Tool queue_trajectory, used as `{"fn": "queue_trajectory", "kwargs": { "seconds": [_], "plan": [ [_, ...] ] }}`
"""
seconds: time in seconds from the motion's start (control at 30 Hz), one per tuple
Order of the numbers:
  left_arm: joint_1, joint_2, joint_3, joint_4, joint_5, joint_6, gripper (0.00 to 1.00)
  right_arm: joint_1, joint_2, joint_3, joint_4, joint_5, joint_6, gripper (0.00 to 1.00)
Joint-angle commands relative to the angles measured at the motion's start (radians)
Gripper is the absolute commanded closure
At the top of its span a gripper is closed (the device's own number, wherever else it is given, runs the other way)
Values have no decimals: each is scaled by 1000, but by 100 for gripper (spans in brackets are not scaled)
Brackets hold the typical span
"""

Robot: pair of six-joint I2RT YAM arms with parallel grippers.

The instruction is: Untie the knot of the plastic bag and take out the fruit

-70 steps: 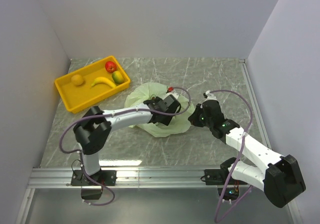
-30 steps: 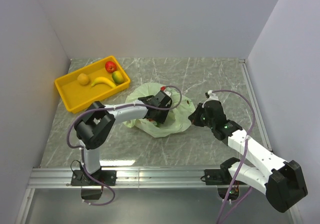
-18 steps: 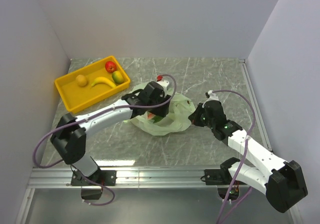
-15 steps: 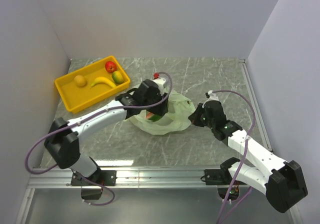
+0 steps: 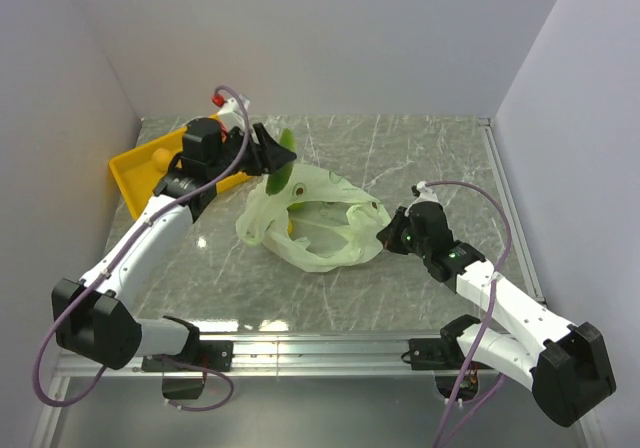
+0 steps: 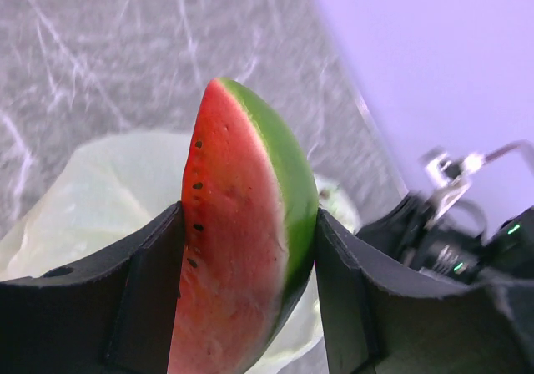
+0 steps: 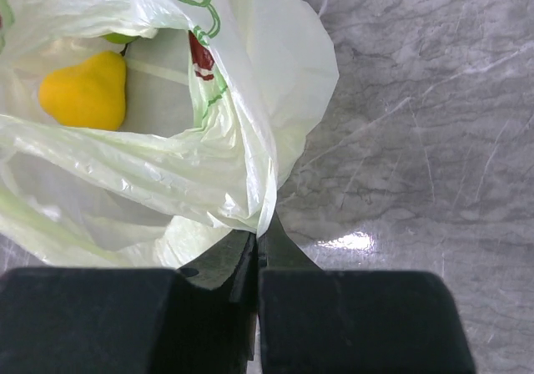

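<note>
The left gripper (image 6: pixel 246 295), clamped on the watermelon slice (image 6: pixel 242 224), holds it raised beside the tray (image 5: pixel 128 176) at the table's far-left corner, likely for dropping in. The right gripper (image 7: pixel 257 242) is shut on the rim of the bag (image 7: pixel 209 165) mid-table, anchoring it open; a yellow fruit (image 7: pixel 83 90) lies inside.

The left arm (image 5: pixel 150 236) covers part of the yellow plastic tray (image 5: pixel 130 181), hiding some of what lies in it; the red-and-green watermelon slice (image 6: pixel 242 232) runs off the left wrist view's lower edge; the right arm (image 6: pixel 450 242) behind it is blurred; a green fruit (image 7: pixel 122 37) barely peeks past a fold of the thin pale green plastic bag (image 7: pixel 238 140).
</note>
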Motion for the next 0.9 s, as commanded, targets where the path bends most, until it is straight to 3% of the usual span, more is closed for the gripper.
{"fn": "queue_trajectory", "kwargs": {
  "seconds": [0.0,0.1,0.23,0.3,0.47,0.53,0.63,0.73,0.77,0.87],
  "plan": [
    [37,5,38,206,110,-161,99,6,-2,0,30,15,-7,100],
    [76,38,61,159,8,-168,99,8,1,0,33,9,-7,100],
    [165,108,93,0,-377,-134,99,8,-5,-6,33,4,-10,100],
    [242,140,108,-31,-488,-105,99,8,-10,-7,31,2,-11,100],
    [421,265,145,-48,-589,-102,99,8,-19,-10,25,5,-24,100],
    [472,330,174,-56,-615,-77,95,8,-20,-10,20,9,-27,100],
    [515,430,237,-88,-646,-45,84,8,-22,-9,17,10,-30,100],
    [541,499,283,-105,-663,-26,54,8,-20,0,7,10,-36,100],
    [550,509,297,-106,-668,-23,37,6,-19,5,4,10,-41,100],
    [555,521,314,-114,-674,-8,15,8,-19,16,-12,13,-53,100]
  ]
}}
